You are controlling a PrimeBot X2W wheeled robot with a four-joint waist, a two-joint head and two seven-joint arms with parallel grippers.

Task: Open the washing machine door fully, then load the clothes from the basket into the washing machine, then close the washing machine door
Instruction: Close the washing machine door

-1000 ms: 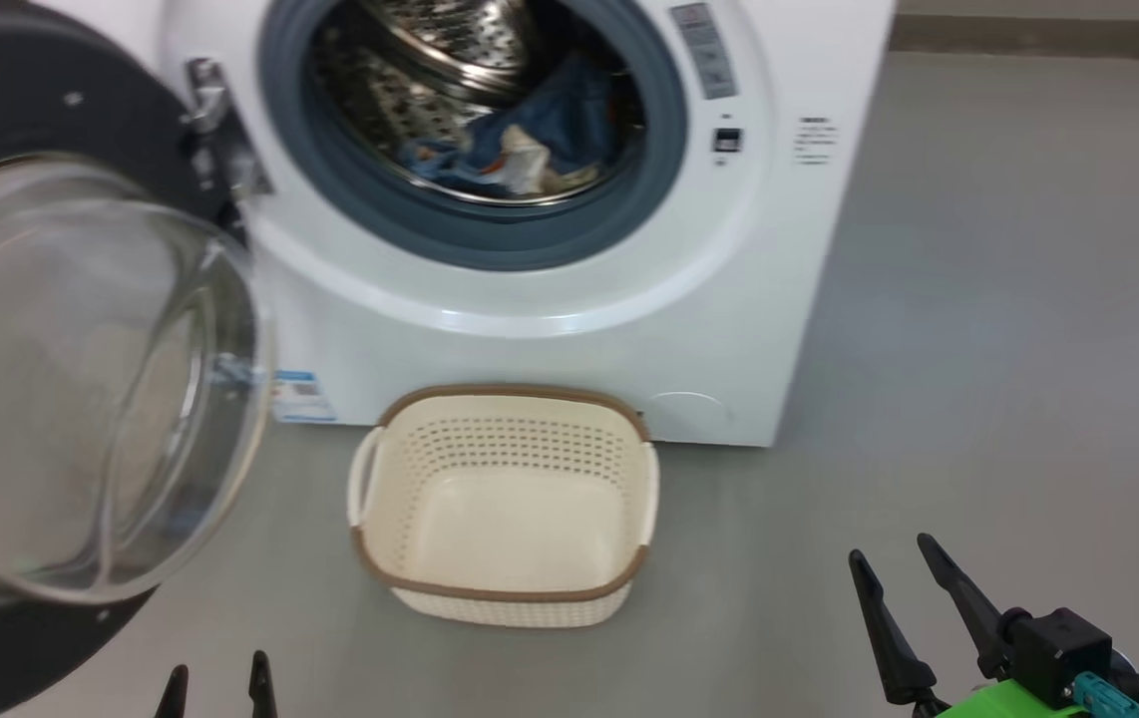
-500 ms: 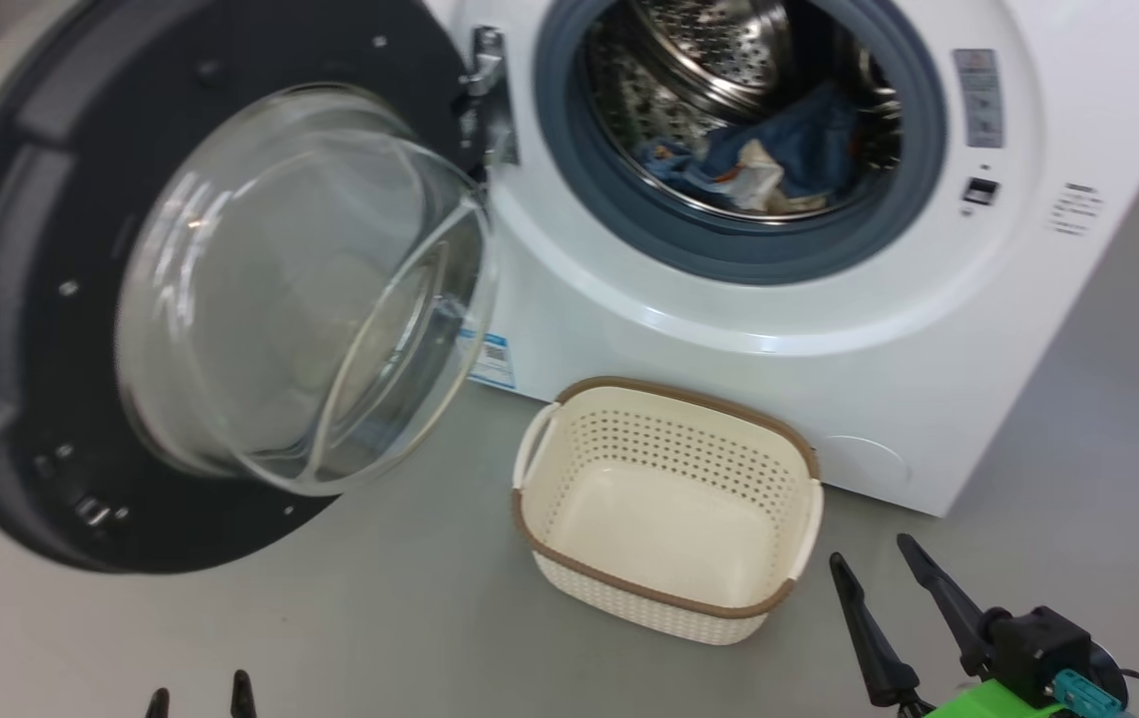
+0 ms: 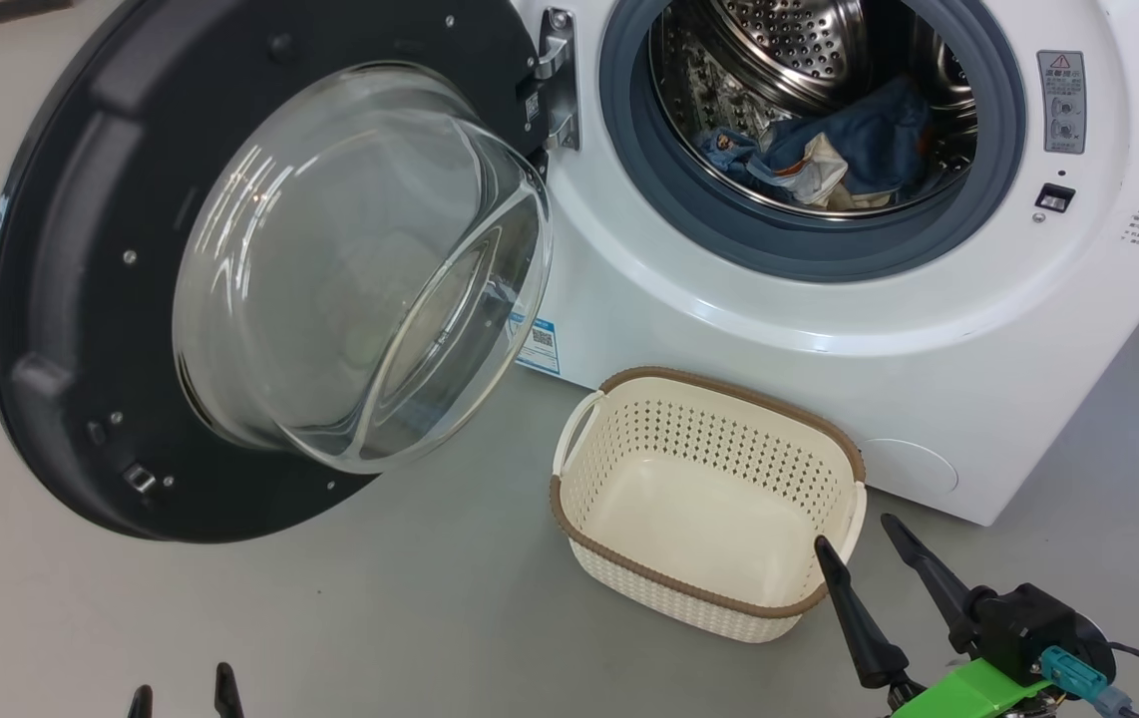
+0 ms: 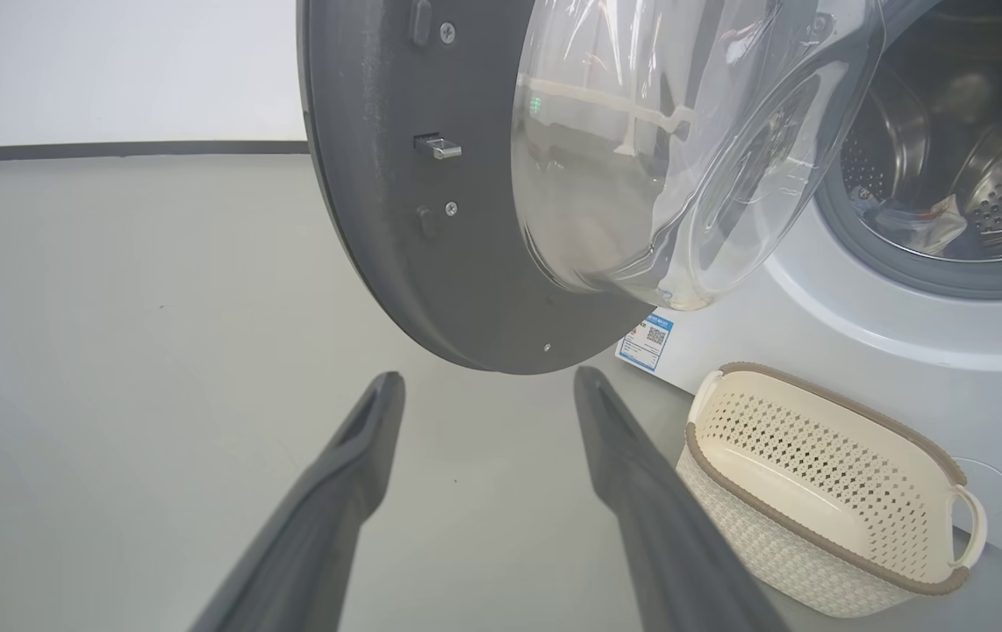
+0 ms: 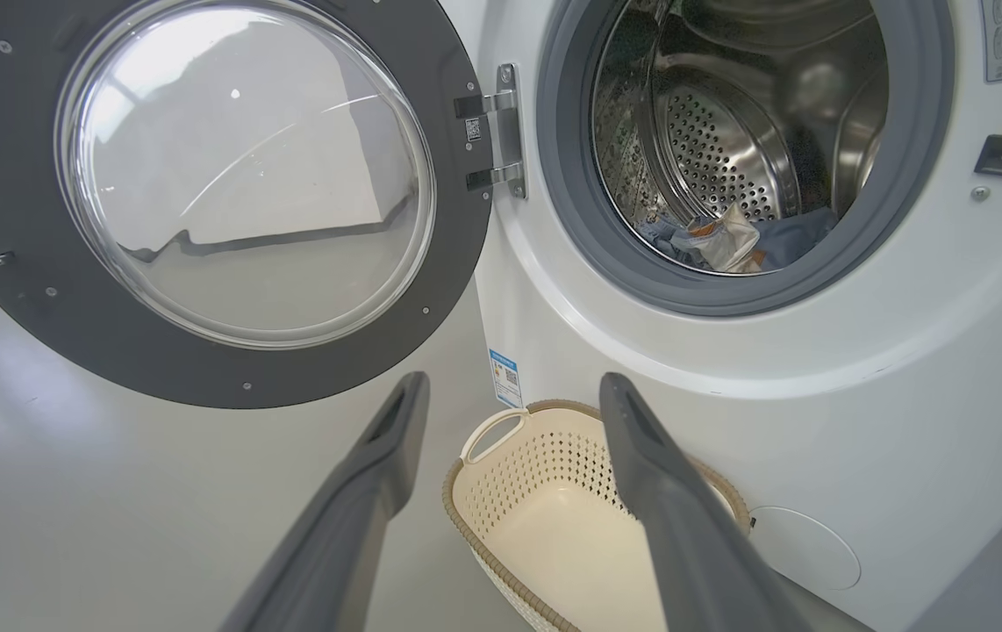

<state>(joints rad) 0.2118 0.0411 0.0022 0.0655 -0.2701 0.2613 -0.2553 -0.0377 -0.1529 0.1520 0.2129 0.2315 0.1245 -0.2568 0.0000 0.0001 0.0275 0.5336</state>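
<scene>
- Left tool (image 4: 488, 379) and right tool (image 3: 854, 534): both released, fingers spread, nothing grasped.
- Basket (image 3: 709, 519): on the floor just ahead of the right tool, empty.
- Washing machine door (image 3: 280, 269): wide open, just ahead of and above the left tool, untouched.
- Clothes (image 3: 849, 140): far ahead of the right tool, in the drum (image 3: 799, 40) of the washing machine (image 3: 729, 339).
- Judgement: loading looks done, so closing is the step in hand. Next move: left tool reaches the door's outer side and pushes it until it latches.

Washing machine (image 3: 729, 329) mouth is unblocked from the front. Clothes (image 3: 859, 135) lie low in the drum (image 3: 799, 50), with free room above them. Door (image 3: 71, 299) hangs wide on the left, its glass bowl (image 3: 350, 269) bulging toward the basket (image 3: 719, 439) with a gap between. Basket sits just in front of the machine, under the mouth. Floor (image 3: 430, 598) left of the basket is open.
</scene>
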